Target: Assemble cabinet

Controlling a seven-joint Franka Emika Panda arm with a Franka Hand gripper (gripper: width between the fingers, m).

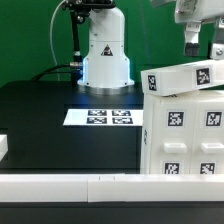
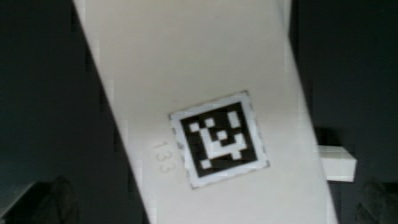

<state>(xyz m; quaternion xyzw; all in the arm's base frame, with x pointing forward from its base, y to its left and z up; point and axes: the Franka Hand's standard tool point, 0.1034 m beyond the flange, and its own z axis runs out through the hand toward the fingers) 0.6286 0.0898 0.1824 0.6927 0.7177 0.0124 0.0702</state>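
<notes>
The cabinet box (image 1: 185, 135), large, white and covered in square tags, stands at the exterior view's right on the black table. A flat white tagged panel (image 1: 185, 77) lies tilted across its top. My gripper (image 1: 203, 45) hangs just above that panel's right end, apart from it, with its jaws spread. In the wrist view the panel (image 2: 187, 90) fills the frame as a slanted white strip with one tag (image 2: 222, 138). Dark fingers (image 2: 39, 200) show at the lower corners, one on each side of the strip, around my gripper's middle (image 2: 214, 215).
The marker board (image 1: 105, 117) lies flat mid-table before the robot base (image 1: 105, 55). Long white border rails (image 1: 95, 186) run along the front edge. A small white piece (image 1: 3, 148) sits at the exterior view's left edge. A white corner (image 2: 338, 163) shows beside the panel.
</notes>
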